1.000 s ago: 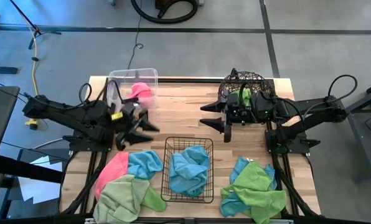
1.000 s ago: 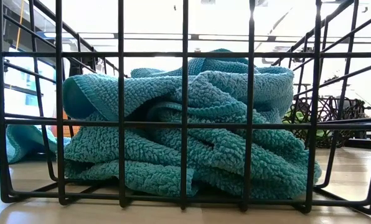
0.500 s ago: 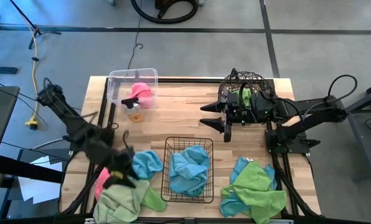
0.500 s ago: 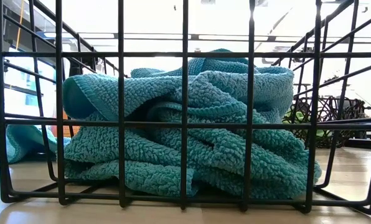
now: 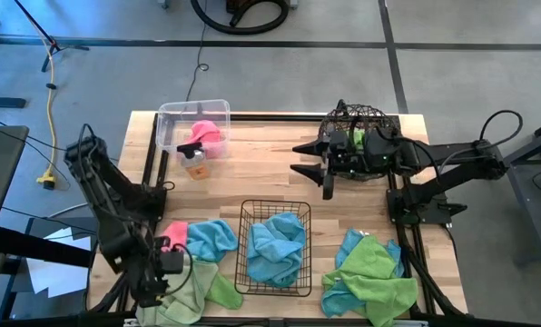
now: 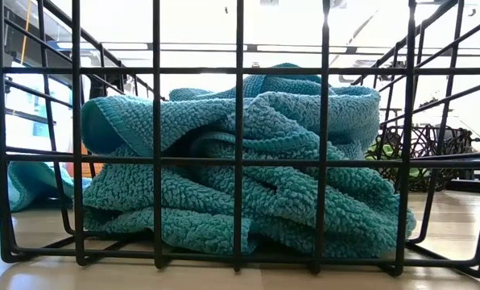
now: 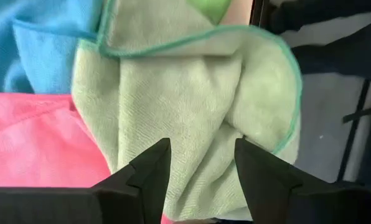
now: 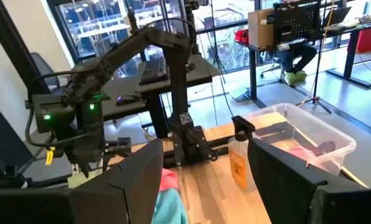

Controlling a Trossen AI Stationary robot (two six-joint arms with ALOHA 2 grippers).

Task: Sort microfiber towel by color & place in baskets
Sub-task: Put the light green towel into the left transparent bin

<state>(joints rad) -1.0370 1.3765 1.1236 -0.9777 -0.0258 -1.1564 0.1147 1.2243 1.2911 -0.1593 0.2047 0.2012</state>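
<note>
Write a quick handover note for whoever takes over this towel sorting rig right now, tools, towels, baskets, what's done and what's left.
Left tool: open, hovering over the green towel in the left pile at the table's front-left corner, nothing gripped.
Right tool: open, empty, beside the round wire basket.
Done: pink towel in the clear tub; blue towel in the black grid basket; something green shows in the round basket.
Left: left pile's pink towel, blue towel and green one; the right pile of green and blue towels.
</note>
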